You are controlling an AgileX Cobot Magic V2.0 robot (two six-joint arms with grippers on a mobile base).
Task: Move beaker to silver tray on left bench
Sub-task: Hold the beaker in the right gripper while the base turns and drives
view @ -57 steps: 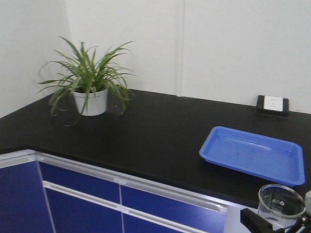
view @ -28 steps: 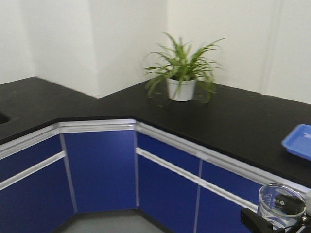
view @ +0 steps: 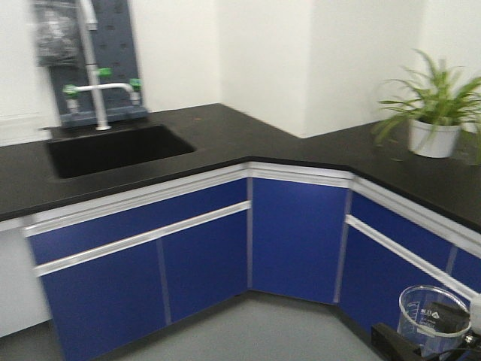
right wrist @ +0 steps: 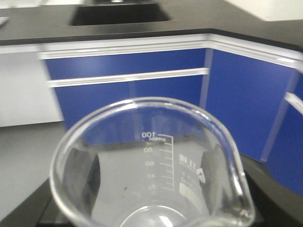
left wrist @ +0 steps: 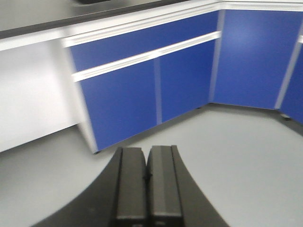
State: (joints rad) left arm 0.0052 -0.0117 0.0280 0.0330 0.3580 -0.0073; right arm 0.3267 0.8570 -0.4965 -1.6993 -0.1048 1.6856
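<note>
The small clear glass beaker (view: 434, 316) with white printed markings sits at the bottom right of the front view, held up in the air. In the right wrist view the beaker (right wrist: 151, 165) fills the lower frame. My right gripper (right wrist: 151, 189) is shut on it; its dark fingers (right wrist: 90, 177) show through the glass on both sides. My left gripper (left wrist: 147, 177) is shut and empty, above the grey floor. No silver tray shows clearly in any view.
An L-shaped black benchtop (view: 248, 139) runs over blue cabinets (view: 293, 233). A sink (view: 113, 150) with a faucet (view: 96, 90) is at the left. A potted plant (view: 434, 120) stands on the right bench. Grey floor (left wrist: 246, 156) lies in front.
The view has swung to the left: the blue tray has left the frame, the plant has slid to the right edge, and the sink has come into view. The beaker stays in my right gripper.
</note>
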